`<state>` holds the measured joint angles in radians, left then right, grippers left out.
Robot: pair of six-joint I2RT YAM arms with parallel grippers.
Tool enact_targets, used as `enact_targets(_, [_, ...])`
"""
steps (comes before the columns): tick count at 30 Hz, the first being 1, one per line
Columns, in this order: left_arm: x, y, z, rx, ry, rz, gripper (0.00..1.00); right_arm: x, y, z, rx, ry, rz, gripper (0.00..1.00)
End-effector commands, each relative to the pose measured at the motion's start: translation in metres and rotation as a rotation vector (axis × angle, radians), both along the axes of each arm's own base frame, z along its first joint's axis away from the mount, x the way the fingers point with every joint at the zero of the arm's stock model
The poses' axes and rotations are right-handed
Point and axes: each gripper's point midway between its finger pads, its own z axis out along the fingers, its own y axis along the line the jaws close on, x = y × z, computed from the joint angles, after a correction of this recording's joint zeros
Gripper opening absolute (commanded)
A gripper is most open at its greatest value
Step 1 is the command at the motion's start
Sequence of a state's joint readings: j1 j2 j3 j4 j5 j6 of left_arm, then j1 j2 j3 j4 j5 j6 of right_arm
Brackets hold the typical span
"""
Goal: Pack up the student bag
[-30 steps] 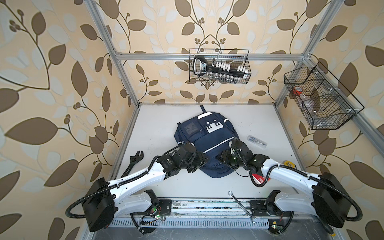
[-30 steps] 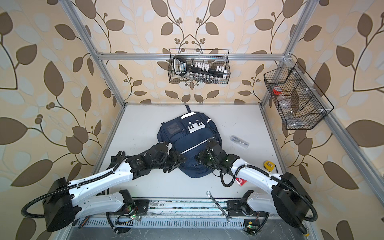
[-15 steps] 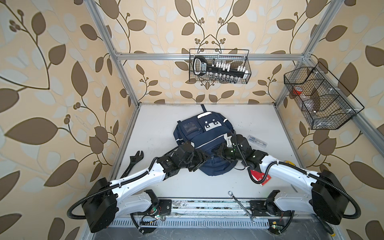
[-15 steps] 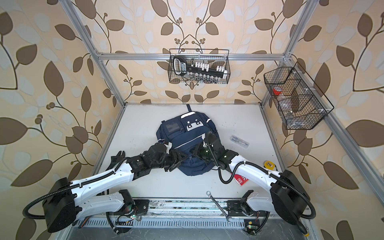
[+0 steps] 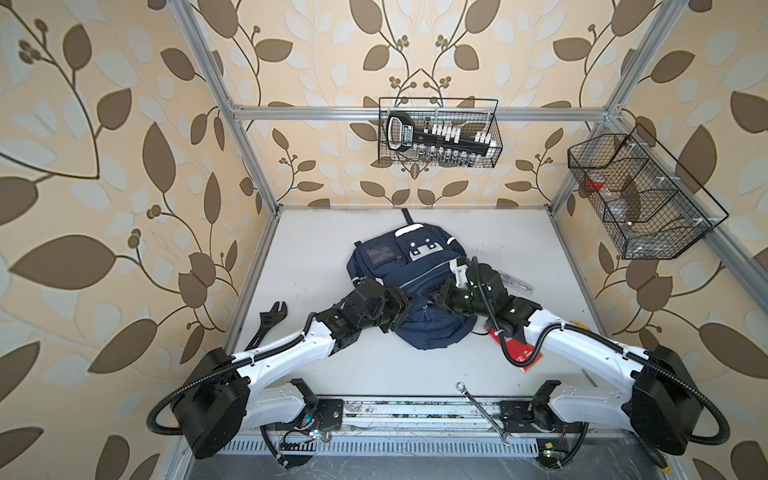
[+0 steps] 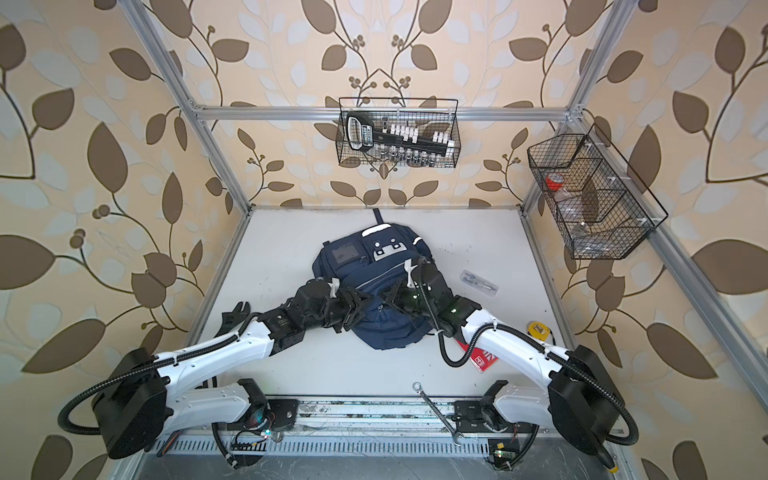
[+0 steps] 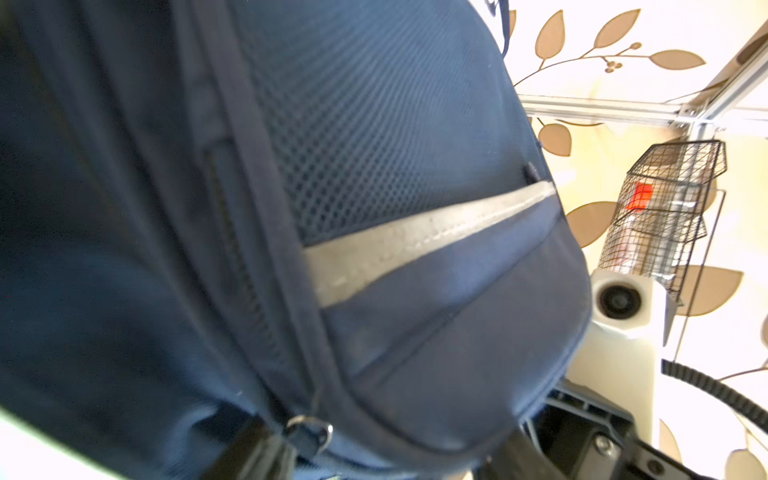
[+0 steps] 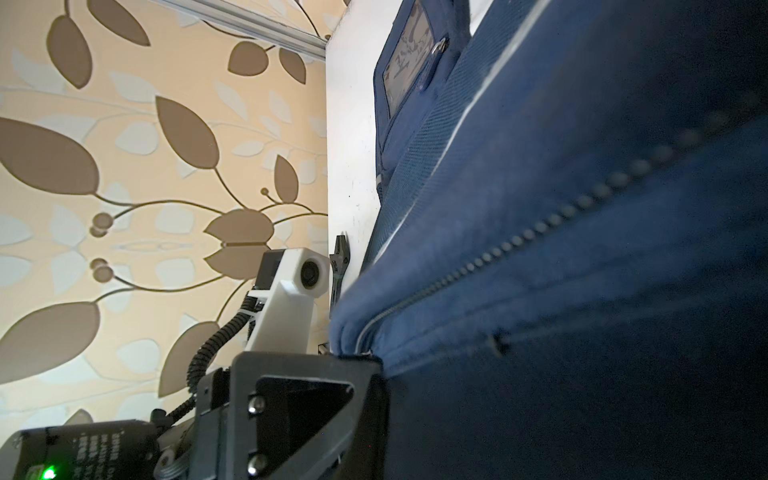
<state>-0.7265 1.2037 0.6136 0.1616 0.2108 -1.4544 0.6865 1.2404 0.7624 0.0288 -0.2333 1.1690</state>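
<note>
The student bag point(image 5: 411, 266) point(image 6: 374, 266), navy with white stripes, lies on the white table in both top views, with both grippers meeting over its lower middle. My right gripper point(image 5: 432, 296) point(image 6: 388, 297) is shut on a raised fold of the bag point(image 8: 582, 208) along a zip; only one of its fingers point(image 8: 311, 411) shows, the other is hidden by fabric. My left gripper point(image 5: 409, 302) point(image 6: 365, 304) point(image 7: 382, 453) stands open, and the bag's rounded lower pocket point(image 7: 436, 332) bulges between its two dark fingers. A metal zip pull ring point(image 7: 309, 430) hangs beside one finger.
A black adjustable wrench point(image 5: 270, 320) lies left of the bag. A clear packet point(image 5: 515, 282) and a red card point(image 5: 519, 351) lie to its right, a yellow tape measure point(image 6: 538, 330) further right. A spanner point(image 5: 484, 411) rests on the front rail. Wire baskets hang on the back wall point(image 5: 438, 133) and right wall point(image 5: 636, 195).
My right gripper has shut on the bag's fabric and pulled it up and toward the middle. My left gripper has moved in against the bag's lower part, and its jaws have narrowed a little.
</note>
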Motion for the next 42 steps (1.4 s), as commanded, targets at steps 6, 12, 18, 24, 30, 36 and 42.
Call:
enact_targets(6, [0.033,-0.01,0.026,-0.146,-0.102,0.075,0.28,-0.008,0.012,0.037,0.107,-0.068,0.05,0.0])
enact_targets(12, [0.039,0.014,0.032,-0.065,-0.112,0.12,0.0,-0.008,-0.007,0.023,-0.074,-0.077,0.02,0.13])
enact_targets(18, [0.035,0.018,0.046,-0.058,-0.145,0.103,0.0,-0.036,-0.051,0.01,-0.637,-0.145,-0.062,0.65])
enact_targets(24, [0.033,0.014,0.062,-0.079,-0.176,0.073,0.0,-0.074,-0.023,-0.025,-0.7,-0.132,0.042,0.46])
enact_targets(30, [0.03,0.015,0.07,-0.072,-0.193,0.054,0.0,-0.061,0.002,-0.022,-0.681,-0.215,0.072,0.39])
enact_targets(36, [0.028,0.013,0.074,-0.086,-0.199,0.042,0.0,-0.046,0.009,-0.032,-0.72,-0.237,0.09,0.31])
enact_targets(42, [0.027,0.01,0.078,-0.093,-0.203,0.03,0.0,-0.035,0.019,-0.038,-0.732,-0.269,0.086,0.37])
